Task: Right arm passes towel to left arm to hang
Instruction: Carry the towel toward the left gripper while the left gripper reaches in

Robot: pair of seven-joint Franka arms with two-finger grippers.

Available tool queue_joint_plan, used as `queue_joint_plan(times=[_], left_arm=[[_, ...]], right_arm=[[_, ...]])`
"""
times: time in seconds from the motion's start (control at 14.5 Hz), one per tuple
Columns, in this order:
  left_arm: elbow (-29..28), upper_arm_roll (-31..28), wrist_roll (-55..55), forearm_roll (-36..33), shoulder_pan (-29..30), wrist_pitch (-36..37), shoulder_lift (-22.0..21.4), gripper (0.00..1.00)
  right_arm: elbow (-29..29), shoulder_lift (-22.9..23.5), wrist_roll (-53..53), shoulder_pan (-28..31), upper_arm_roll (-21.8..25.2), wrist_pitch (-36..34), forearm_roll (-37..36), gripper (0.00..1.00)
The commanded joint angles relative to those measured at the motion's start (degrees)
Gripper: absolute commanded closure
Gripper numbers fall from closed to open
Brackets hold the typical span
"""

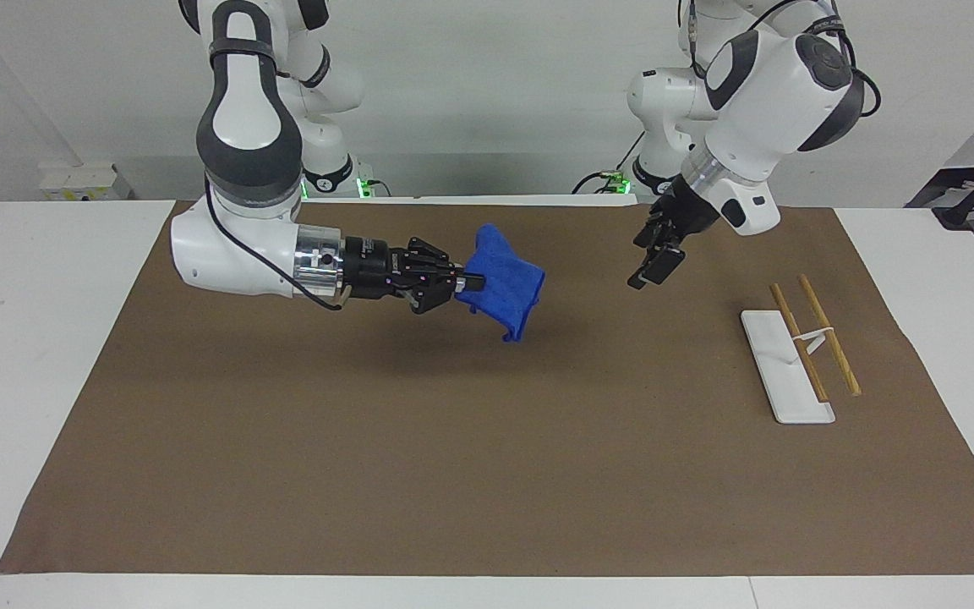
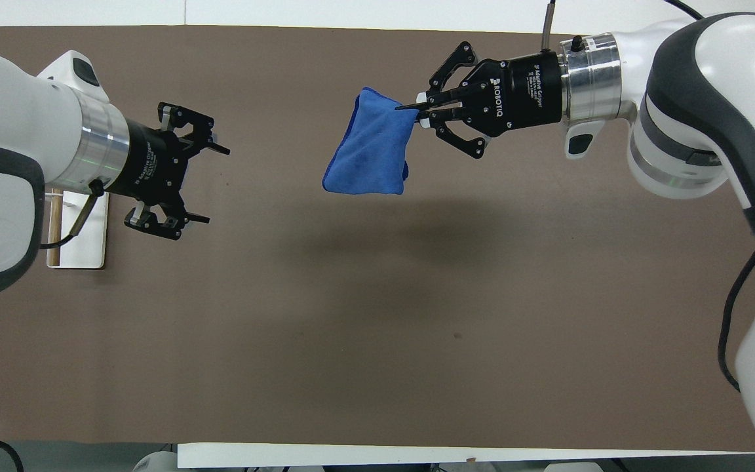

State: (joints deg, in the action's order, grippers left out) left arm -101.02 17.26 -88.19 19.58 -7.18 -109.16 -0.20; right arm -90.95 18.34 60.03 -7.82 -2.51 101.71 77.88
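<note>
The right gripper [image 1: 463, 283] is extended level above the brown mat [image 1: 369, 440], its fingers pinched together on one upper edge of the towel [image 1: 504, 283]. The towel is a small, bright royal-blue cloth with a soft nap. It hangs clear of the mat in a loose fold, bunched at the pinch point and falling to a lower corner that points down. In the overhead view the towel [image 2: 369, 145] reads as a folded, roughly four-sided panel, narrower at the gripped end and wider at the free end, with a darker hem line along its edges. A diffuse shadow lies on the mat beneath it. No corner loop can be made out.

The towel is over the middle of the mat, between the two grippers and well apart from the left one.

The left gripper [image 1: 652, 262] is in the air over the mat, toward the left arm's end of the table, angled downward and toward the towel. In the overhead view the left gripper [image 2: 210, 183] has its fingers spread wide apart and holds nothing.

The hanging rack [image 1: 800, 351] rests on the mat at the left arm's end of the table. It consists of a flat white base plate with a small white bracket carrying two wooden rods that lie side by side. Nothing hangs on it.
</note>
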Motion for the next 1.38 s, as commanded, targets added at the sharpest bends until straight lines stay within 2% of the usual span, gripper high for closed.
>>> queue_joint_plan(times=[0.0, 0.41, 0.69, 1.03, 1.31], left_arm=[[-1.11, 1.98, -4.96, 2.3, 0.15, -6.05, 0.03, 0.04], [-1.2, 5.84, -5.94, 4.24, 0.14, -10.72, 0.29, 0.04], [-1.55, 6.47, -5.94, 4.24, 0.14, -12.39, 0.64, 0.04], [-2.87, 7.44, -8.31, 4.24, 0.14, -21.08, 2.13, 0.06], [-2.78, 7.52, -13.65, 4.15, 0.06, -25.48, 2.93, 0.14]], right_arm=[[-2.39, -2.0, 1.49, -0.96, -0.39, 2.52, 2.97, 0.99], [-2.39, -1.91, 4.3, -2.29, -0.39, 5.07, 4.64, 0.99], [-2.39, -1.65, 7.29, -5.09, -0.3, 11.04, 5.96, 0.99], [-2.39, -1.56, 7.38, -5.8, -0.3, 12.72, 5.88, 0.99], [-2.3, -1.56, 7.38, -5.8, -0.3, 12.81, 5.88, 0.99]])
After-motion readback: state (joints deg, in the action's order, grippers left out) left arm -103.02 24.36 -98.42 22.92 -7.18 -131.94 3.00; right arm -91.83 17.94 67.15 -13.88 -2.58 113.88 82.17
